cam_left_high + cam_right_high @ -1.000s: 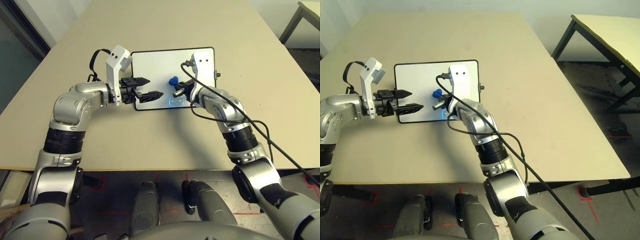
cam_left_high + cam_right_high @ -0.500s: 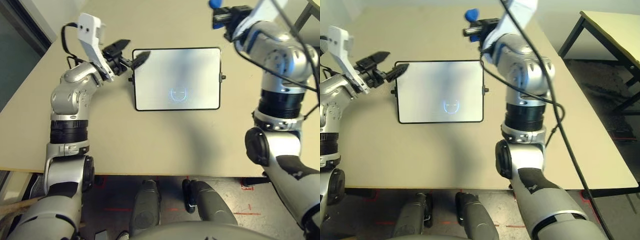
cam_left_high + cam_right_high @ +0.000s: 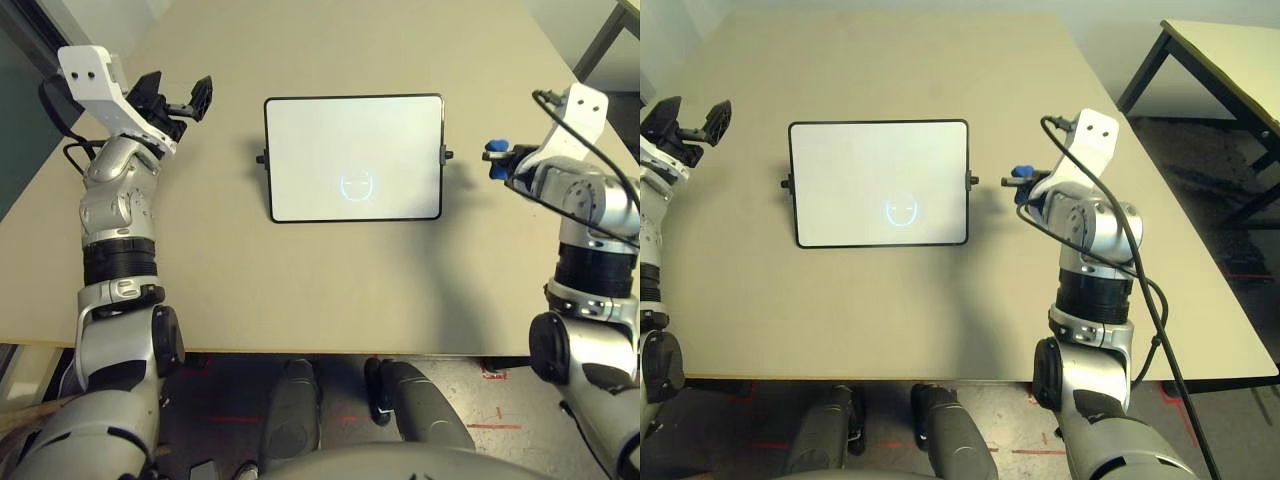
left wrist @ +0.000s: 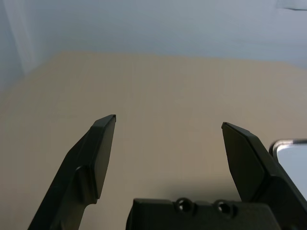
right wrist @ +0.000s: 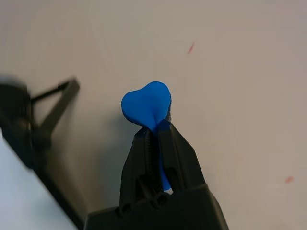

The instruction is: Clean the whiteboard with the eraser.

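The whiteboard (image 3: 340,140) lies flat in the middle of the tan table, a faint blue smiley (image 3: 356,187) reflected in its lower half. To the right of the board, just off its side knob, my right gripper (image 3: 500,163) is shut on the blue eraser (image 3: 493,150). In the right wrist view the eraser (image 5: 146,103) sticks out beyond the closed fingertips (image 5: 165,132), above bare tabletop. My left gripper (image 3: 178,95) is open and empty, held up left of the board's far corner. Its fingers (image 4: 103,148) stand wide apart in the left wrist view.
The table (image 3: 330,290) stretches well beyond the board on every side. A second table (image 3: 1230,70) stands off to the right across a gap of floor. A black cable (image 3: 1140,300) hangs along my right arm.
My right arm has come down from high at the back to beside the board's right edge, still gripping the eraser. My left gripper has swung further left, away from the board.
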